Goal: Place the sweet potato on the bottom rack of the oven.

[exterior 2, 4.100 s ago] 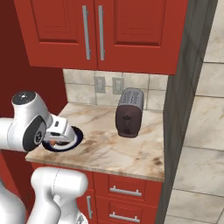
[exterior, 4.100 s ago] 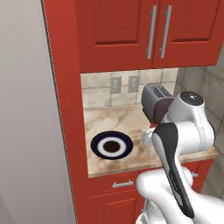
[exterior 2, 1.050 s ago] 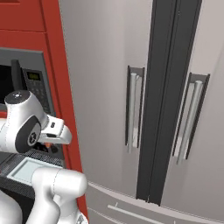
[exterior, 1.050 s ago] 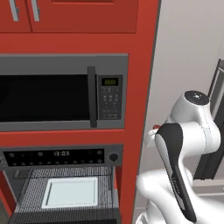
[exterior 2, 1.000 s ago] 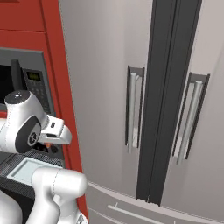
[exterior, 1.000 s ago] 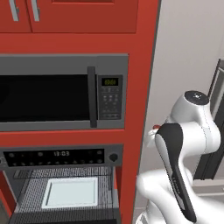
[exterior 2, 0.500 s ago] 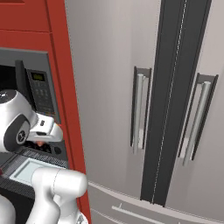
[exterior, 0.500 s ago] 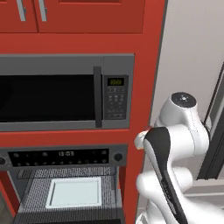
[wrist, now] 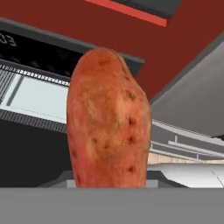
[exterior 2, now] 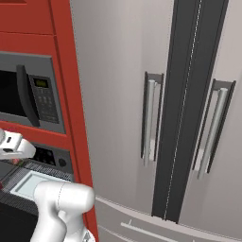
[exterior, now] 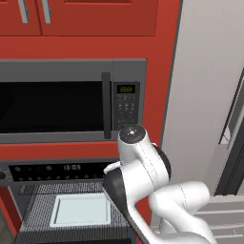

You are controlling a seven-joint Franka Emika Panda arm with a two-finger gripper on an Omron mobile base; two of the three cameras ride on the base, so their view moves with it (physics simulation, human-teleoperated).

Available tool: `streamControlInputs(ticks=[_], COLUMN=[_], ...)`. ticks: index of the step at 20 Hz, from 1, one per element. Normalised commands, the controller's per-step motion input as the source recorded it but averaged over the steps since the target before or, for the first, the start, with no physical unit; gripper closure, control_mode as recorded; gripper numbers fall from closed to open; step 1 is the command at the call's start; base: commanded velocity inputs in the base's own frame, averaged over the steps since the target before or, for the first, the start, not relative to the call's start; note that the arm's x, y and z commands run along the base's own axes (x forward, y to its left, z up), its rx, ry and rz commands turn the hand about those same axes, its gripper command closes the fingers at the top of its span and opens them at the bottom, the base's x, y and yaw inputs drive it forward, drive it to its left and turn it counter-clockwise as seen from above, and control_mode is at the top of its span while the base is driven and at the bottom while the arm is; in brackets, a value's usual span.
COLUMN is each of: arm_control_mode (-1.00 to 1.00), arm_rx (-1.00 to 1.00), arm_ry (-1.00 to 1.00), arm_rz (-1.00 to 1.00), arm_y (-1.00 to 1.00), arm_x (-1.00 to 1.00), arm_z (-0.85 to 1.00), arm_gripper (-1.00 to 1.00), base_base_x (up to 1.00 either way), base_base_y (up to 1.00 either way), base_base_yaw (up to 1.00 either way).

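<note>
The sweet potato (wrist: 109, 131), orange-red and oblong, stands upright close in front of the hand camera and hides the fingertips; my gripper (exterior 2: 10, 156) is shut on it. In the right base view the hand sits at the far left edge, just in front of the oven's black control strip (exterior 2: 49, 156). The oven (exterior: 57, 167) is open under the microwave. Inside it a dark mesh rack (exterior: 35, 220) carries a pale tray (exterior: 81, 209). I cannot tell whether another rack lies lower. The hand view has the tray (wrist: 39, 98) and the mesh rack (wrist: 26, 117) behind the potato to the left.
A grey microwave (exterior: 71, 100) with a keypad (exterior: 126, 106) sits above the oven in red cabinetry. A tall grey fridge with two vertical handles (exterior 2: 150, 118) stands to the right. My own white arm (exterior: 143, 167) covers the oven's right side in the left base view.
The base has driven from the counter with the plate and toaster to the oven. In the last second the arm has swung left and down towards the oven opening, still holding the sweet potato.
</note>
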Motion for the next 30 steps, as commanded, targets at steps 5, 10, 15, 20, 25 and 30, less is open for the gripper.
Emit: streamControlInputs(ticks=[5, 10, 15, 20, 25, 30], arm_control_mode=[-1.0, -1.0, -1.0, -1.0, -1.0, -1.0], arm_rx=[0.0, 0.02, 0.01, 0.0, 0.0, -0.01], arm_ry=[0.0, 0.0, 0.0, 0.0, 0.0, -0.07], arm_rz=[0.0, -0.01, -0.08, -0.12, -0.01, -0.08], arm_y=[1.0, 1.0, 1.0, 0.54, 0.19, 0.0], arm_x=[0.08, 0.3, 0.5, 0.46, 0.43, 0.34], arm_z=[-1.0, -1.0, -0.98, -0.81, -0.62, -0.36], arm_gripper=[1.0, 1.0, 1.0, 1.0, 1.0, 1.0], base_base_x=[0.0, 0.0, 0.0, 0.0, 0.0, 0.0], base_base_y=[0.0, 0.0, 0.0, 0.0, 0.0, 0.0], base_base_yaw=[0.0, 0.0, 0.0, 0.0, 0.0, 0.0])
